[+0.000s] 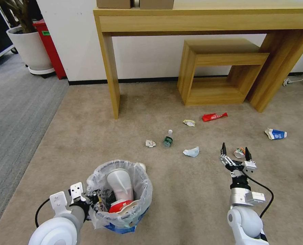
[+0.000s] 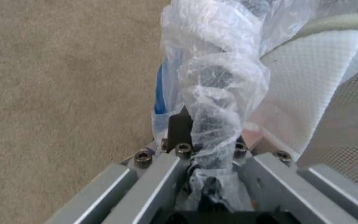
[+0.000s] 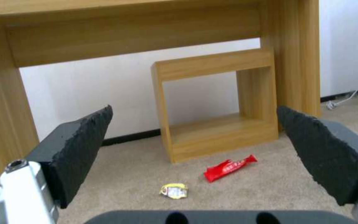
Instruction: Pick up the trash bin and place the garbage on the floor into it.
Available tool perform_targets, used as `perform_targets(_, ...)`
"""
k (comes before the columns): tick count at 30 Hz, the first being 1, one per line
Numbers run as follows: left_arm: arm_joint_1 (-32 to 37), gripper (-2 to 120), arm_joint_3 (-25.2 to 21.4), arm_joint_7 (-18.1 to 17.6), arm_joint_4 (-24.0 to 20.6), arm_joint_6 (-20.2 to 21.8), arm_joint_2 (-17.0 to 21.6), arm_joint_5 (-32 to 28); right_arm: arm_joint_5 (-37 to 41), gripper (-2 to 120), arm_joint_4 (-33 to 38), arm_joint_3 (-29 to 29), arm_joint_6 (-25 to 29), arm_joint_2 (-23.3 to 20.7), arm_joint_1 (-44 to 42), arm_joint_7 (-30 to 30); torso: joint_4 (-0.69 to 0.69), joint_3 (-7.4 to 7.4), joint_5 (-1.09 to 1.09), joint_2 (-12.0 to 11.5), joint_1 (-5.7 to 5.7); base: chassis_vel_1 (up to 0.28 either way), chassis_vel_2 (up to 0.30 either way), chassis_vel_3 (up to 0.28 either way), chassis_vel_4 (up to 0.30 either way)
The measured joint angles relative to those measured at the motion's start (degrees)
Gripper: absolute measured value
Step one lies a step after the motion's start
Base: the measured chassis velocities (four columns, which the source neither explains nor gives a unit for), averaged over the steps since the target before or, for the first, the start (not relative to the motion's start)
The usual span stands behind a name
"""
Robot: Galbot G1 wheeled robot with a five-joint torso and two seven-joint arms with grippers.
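Hovering low over the floor (image 1: 192, 190), the right claw (image 1: 236, 151) stood with its fingers spread wide and nothing between them. A crushed can (image 1: 239, 152) lay on the carpet just ahead of it, seen between the two fingertips in the head view, so this arm was by far the nearer to that piece of garbage. The left claw (image 2: 204, 146) was clamped on the bagged rim of the trash bin (image 1: 120, 194), well apart to the left. A red wrapper (image 3: 229, 168) lay farther ahead, near the wooden stool (image 3: 216, 102).
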Motion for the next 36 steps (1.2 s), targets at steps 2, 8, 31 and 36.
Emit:
perform_targets(2, -0.06, 0, 0.07, 0.13, 0.17, -0.37, 0.00, 0.17, -0.17, 100, -0.24, 0.05, 0.19, 0.14, 0.01, -0.30, 0.00, 0.00, 0.00, 0.00, 0.00, 0.000, 0.000, 0.000, 0.000)
perform_targets(8, -0.17, 0, 0.08, 0.60, 0.56, -0.47, 0.05, 0.86, -0.91, 100, -0.47, 0.05, 0.25, 0.36, -0.01, -0.44, 0.00, 0.00, 0.00, 0.00, 0.00, 0.000, 0.000, 0.000, 0.000)
perform_targets(31, 0.28, 0, 1.25, 1.04, 0.73, -0.73, -1.05, 1.96, -1.07, 100, -0.04, 0.13, 0.91, -0.74, -0.68, -0.81, 0.00, 0.00, 0.00, 0.00, 0.00, -0.031, -0.029, -0.030, -0.029)
perform_targets(36, 0.59, 0, 1.44, 1.62, 0.71, -0.72, -1.53, 3.26, -0.98, 100, 0.25, 0.26, 0.91, -1.13, -0.69, -0.79, 0.00, 0.00, 0.00, 0.00, 0.00, -0.093, -0.101, -0.096, -0.087)
